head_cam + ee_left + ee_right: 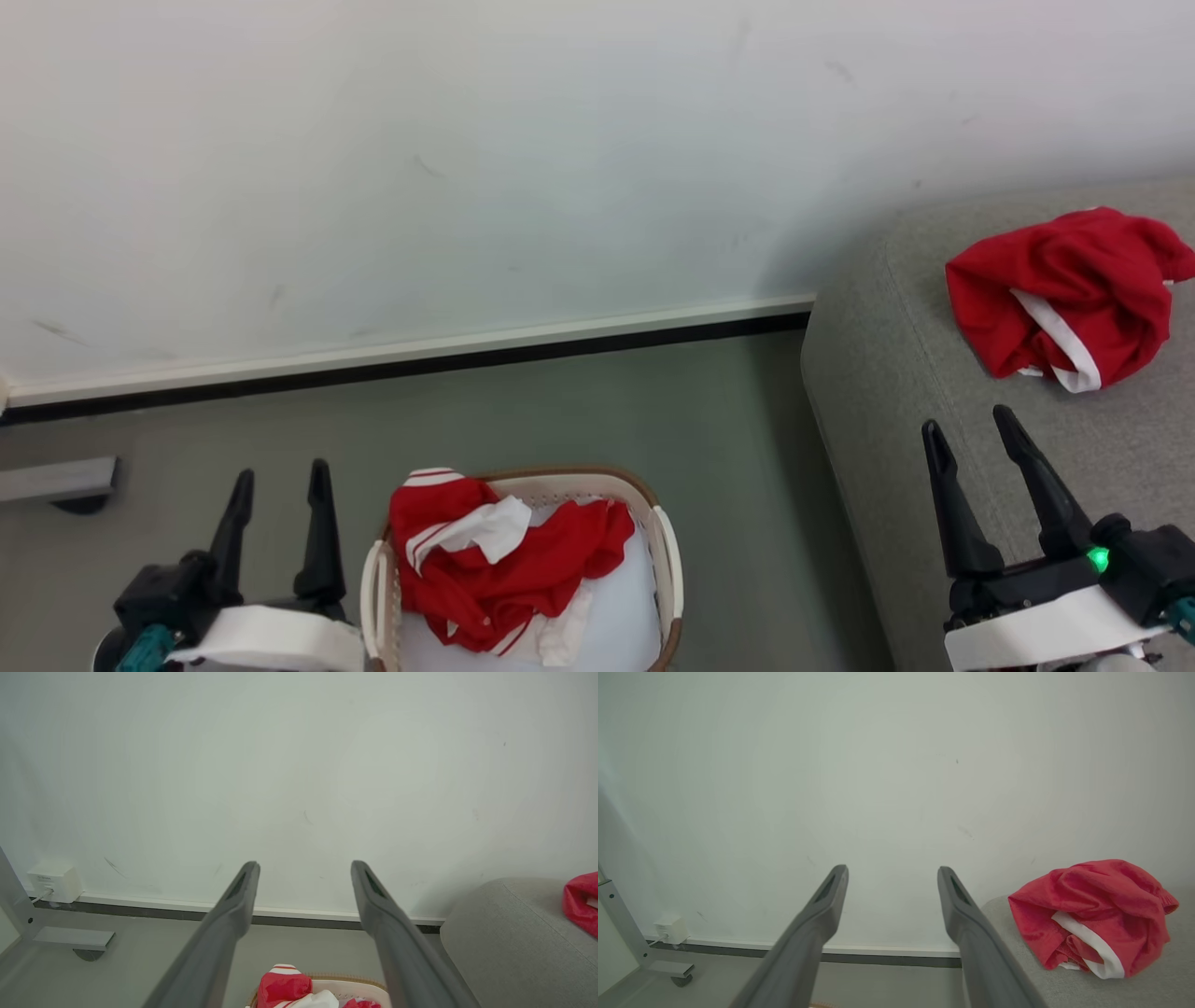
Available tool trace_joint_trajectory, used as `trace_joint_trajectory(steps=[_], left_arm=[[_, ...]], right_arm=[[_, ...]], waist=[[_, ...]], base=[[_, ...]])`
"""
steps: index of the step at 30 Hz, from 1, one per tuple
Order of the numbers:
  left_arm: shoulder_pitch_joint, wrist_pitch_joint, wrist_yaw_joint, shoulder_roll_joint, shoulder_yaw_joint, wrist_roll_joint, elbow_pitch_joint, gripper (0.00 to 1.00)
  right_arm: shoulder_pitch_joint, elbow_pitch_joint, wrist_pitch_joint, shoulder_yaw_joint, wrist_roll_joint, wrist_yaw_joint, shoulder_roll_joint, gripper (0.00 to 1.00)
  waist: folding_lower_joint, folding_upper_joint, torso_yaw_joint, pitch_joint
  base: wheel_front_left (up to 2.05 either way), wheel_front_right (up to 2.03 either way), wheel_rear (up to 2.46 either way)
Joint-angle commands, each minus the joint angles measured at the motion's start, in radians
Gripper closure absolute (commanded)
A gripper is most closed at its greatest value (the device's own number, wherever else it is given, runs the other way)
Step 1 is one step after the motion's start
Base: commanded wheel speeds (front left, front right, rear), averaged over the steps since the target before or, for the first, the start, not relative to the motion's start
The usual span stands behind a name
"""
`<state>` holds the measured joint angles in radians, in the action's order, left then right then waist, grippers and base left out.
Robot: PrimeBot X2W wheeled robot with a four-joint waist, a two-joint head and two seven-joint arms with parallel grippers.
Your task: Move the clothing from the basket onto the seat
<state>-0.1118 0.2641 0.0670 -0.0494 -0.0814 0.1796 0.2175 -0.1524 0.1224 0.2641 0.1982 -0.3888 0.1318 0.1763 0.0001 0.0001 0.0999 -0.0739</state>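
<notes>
Left gripper (pixel 282 471) sits closest, its jaws spread apart and holding nothing; the right gripper (pixel 967 420) is likewise spread and holding nothing. What remains of the clothing (pixel 504 560) lies in the basket (pixel 668 560), just right of the left jaws and seemingly lower than them. It is a crumpled red heap stretched crosswise to them. From the right jaws it lies well off to the left across the floor (pixel 747 448); those jaws hang over the seat (pixel 878 392), with another red garment (pixel 1064 289) ahead. The left arm looks nearer, needing a swing right and a dip.
</notes>
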Motion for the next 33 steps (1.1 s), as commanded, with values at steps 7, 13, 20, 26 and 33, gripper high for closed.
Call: trace_joint_trajectory(steps=[7, 13, 20, 26, 33], left_arm=[[-0.085, 0.000, 0.016, -0.003, 0.019, -0.017, 0.014, 0.00], [-0.159, 0.000, 0.030, -0.004, 0.039, -0.032, 0.054, 0.00], [-0.262, 0.000, 0.048, -0.027, 0.080, -0.037, 0.177, 0.00], [-0.360, 0.000, 0.057, -0.065, 0.117, -0.035, 0.326, 0.00], [-0.459, -0.014, 0.062, -0.113, 0.170, -0.032, 0.518, 0.00]], right_arm=[[-0.070, -0.026, 0.000, 0.002, -0.010, -0.002, 0.005, 0.00], [-0.129, -0.055, 0.000, -0.010, -0.014, -0.002, 0.000, 0.00], [-0.191, -0.098, 0.000, -0.027, -0.026, -0.002, -0.021, 0.00], [-0.228, -0.127, 0.000, -0.041, -0.018, -0.002, -0.038, 0.00], [-0.258, -0.156, 0.000, -0.061, -0.027, -0.002, -0.058, 0.00]], waist=[[-0.0001, -0.0001, 0.029, -0.098], [-0.0001, -0.0001, 0.058, -0.187], [-0.0001, -0.0001, 0.095, -0.297], [-0.0001, -0.0001, 0.139, -0.377], [-0.0001, -0.0001, 0.186, -0.455]], base=[[0.00, 0.00, 0.00], [0.00, 0.00, 0.00], [0.00, 0.00, 0.00], [0.00, 0.00, 0.00], [0.00, 0.00, 0.00]])
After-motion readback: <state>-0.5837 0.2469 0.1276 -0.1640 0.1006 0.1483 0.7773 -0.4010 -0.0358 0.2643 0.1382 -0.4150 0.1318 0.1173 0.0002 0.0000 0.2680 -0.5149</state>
